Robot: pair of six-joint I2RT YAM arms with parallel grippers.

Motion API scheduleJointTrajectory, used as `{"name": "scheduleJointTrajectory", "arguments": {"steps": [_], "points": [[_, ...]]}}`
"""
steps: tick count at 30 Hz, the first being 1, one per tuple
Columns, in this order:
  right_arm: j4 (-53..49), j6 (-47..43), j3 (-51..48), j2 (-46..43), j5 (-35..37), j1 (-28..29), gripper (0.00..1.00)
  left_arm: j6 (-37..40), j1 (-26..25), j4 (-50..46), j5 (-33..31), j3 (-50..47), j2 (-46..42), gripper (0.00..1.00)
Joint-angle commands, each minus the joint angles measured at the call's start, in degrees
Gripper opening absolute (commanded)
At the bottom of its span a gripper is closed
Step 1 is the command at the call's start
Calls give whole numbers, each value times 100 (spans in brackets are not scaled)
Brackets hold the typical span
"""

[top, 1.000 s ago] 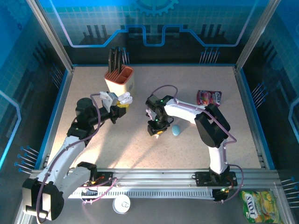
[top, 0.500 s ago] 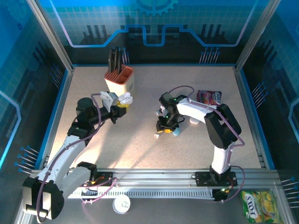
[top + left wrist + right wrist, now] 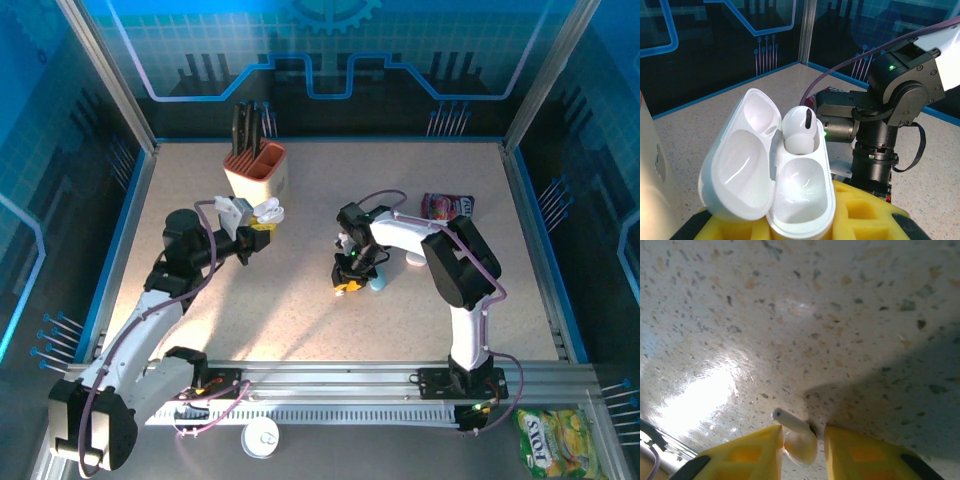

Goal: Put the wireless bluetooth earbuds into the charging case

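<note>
Half done: left gripper (image 3: 801, 222) clamps open charging case (image 3: 774, 186), first earbud (image 3: 801, 128) seated. Right gripper (image 3: 801, 444) straddles second earbud (image 3: 791, 422); cannot tell if clamped.

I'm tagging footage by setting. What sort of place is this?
Probably a robot lab work cell rather than a home: a speckled table fenced by aluminium frame posts, blue circuit-pattern wall panels, and a left arm and right arm bolted to a rail at its near edge.
</note>
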Motion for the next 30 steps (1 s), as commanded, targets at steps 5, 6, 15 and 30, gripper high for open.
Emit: {"name": "scheduleJointTrajectory", "arguments": {"steps": [5, 6, 15, 30], "points": [[-227, -360, 347, 94, 54, 85, 24, 111, 41, -41, 139, 37, -116, 16], [-288, -455, 414, 103, 120, 85, 25, 114, 42, -33, 139, 33, -116, 16], [-1011, -1547, 1333, 660, 369, 66, 26, 126, 40, -42, 105, -10, -164, 16], [-1543, -1887, 2031, 768, 838, 159, 41, 209, 45, -218, 64, 53, -220, 17]]}}
